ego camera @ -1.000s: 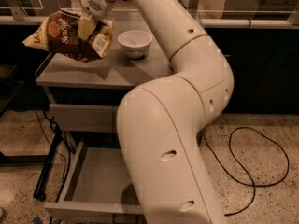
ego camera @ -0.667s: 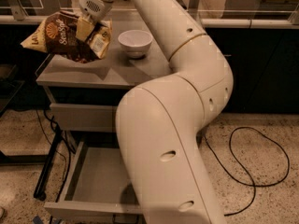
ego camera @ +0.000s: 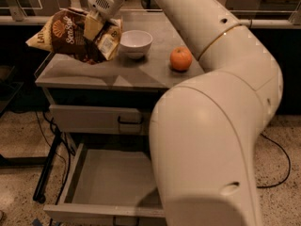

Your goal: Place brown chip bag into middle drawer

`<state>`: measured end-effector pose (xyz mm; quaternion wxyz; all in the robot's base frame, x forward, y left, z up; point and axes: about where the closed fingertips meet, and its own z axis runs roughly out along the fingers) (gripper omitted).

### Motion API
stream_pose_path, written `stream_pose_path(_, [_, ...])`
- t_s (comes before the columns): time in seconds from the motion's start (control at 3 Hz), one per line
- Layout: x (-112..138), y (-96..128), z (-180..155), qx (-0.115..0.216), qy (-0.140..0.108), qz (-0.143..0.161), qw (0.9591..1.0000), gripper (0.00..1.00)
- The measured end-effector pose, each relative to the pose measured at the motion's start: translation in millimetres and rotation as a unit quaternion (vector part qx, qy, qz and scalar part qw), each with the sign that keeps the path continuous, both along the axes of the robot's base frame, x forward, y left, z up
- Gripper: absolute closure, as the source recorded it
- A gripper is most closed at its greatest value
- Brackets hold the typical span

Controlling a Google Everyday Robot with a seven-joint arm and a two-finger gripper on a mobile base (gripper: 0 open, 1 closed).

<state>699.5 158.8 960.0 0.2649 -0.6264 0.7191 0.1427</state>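
Swinging aside over the last second, my arm (ego camera: 211, 126) now fills the right of the view and has uncovered more of the cabinet top (ego camera: 141, 74). Below that, the middle drawer (ego camera: 108, 182) stands pulled out with its grey floor bare. I judge it was left that way so the bag can go straight down into it. The upper drawer front (ego camera: 89, 119) is closed.

The brown chip bag (ego camera: 70, 39) hangs over the left end of the cabinet top. It sits slightly further right than it was and is clear of the surface, so I can carry it past the front edge. The bowl (ego camera: 135, 42) sits just beside it. The orange (ego camera: 181, 59), hidden earlier, shows well apart to the right. My gripper (ego camera: 96, 27) is high at the bag's right side, clamped on its crinkled upper part.
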Motion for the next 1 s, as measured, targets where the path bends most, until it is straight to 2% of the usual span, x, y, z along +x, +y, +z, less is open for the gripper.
stream_pose_path(0.33, [-33.9, -12.7, 8.0, 0.015, 0.003, -0.017, 0.9997, 1.0])
stream_pose_path(0.67, [-46.0, -10.4, -19.7, -0.004, 0.023, -0.01, 0.9997, 1.0])
stream_pose_path(1.0, [-46.0, -10.4, -19.7, -0.004, 0.023, -0.01, 0.9997, 1.0])
